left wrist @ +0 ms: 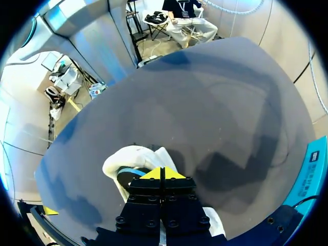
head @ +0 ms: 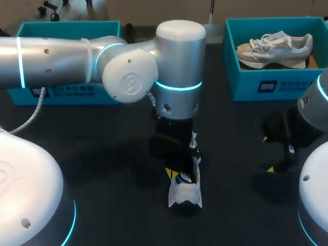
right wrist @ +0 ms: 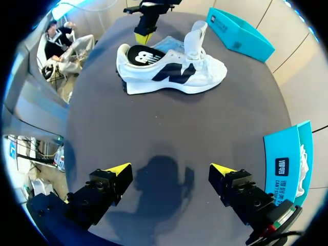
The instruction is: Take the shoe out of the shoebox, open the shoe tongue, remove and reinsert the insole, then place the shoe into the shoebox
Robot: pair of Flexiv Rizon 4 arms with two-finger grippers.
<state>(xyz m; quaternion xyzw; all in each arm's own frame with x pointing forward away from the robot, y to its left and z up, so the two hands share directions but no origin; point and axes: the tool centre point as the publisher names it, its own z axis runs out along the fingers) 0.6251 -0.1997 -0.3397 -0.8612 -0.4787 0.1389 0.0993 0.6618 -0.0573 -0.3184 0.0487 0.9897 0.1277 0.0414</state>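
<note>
The left gripper (left wrist: 162,174) has its yellow tips pressed together, directly over the heel opening of a white shoe (left wrist: 130,156). Whether they pinch a thin edge there I cannot tell. The shoe stands on its sole near the middle of the dark table (head: 92,138), out of any box, and its tongue (right wrist: 193,40) stands up. A dark insole (right wrist: 141,55) shows inside the heel. The right gripper (right wrist: 169,171) is well apart from the shoe, over bare tabletop, its fingers spread wide and holding nothing. At the far edge of the table, one teal box (head: 66,95) sits on the left, mostly behind the left arm. Another teal box (head: 246,84) on the right holds a second shoe (head: 277,48).
</note>
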